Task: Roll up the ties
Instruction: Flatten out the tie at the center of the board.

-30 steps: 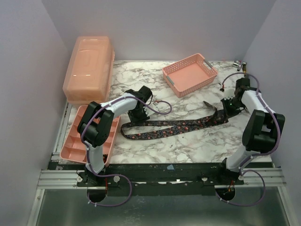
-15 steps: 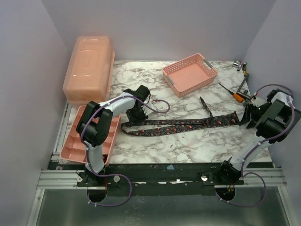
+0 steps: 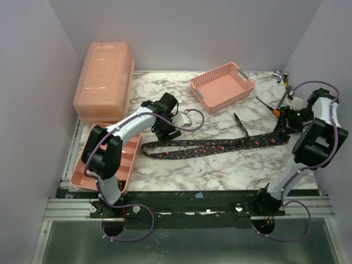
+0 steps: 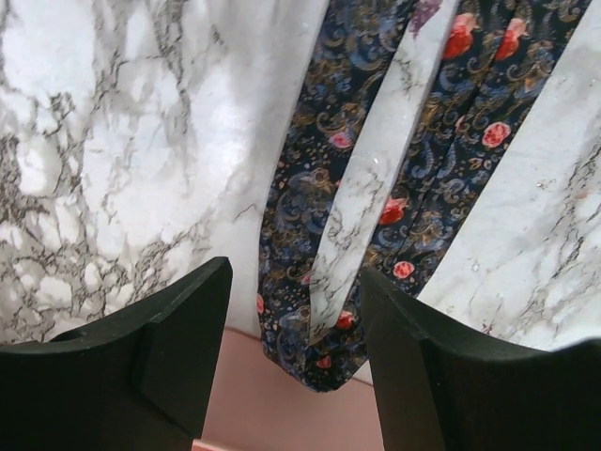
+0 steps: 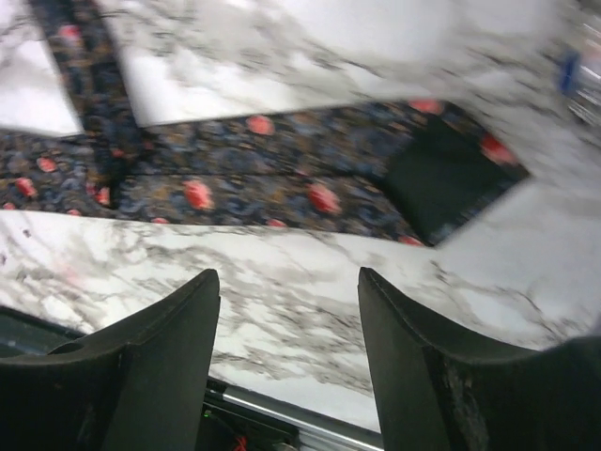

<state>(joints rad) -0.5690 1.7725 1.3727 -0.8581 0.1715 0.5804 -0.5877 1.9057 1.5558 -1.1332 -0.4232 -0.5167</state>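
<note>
Left gripper (image 4: pixel 296 282) and right gripper (image 5: pixel 286 282) have opened, now hovering empty over the ends of the tie (image 3: pixel 209 146), which is lying straighter across the table (image 3: pixel 231 170). Tie is probably handling light, limp, slippery; pinching one end seems best. Smooth marble is giving rolling room.

1 tie (image 3: pixel 209 146) lies across mid-frame on 1 marble desk (image 3: pixel 231 170), w/ 1 pink mesh basket (image 3: pixel 231 100) upper centre, 1 lidded peach box (image 3: pixel 103 77) upper left and 1 compartment tray (image 3: pixel 81 169) lower left. Upper right: 1 screwdriver (image 3: pixel 264 103), plus metal bits (image 3: pixel 280 74) too small to count. 2 arms, 1 tool each: left tool (image 4: pixel 296 301), right tool (image 5: pixel 286 310).
</note>
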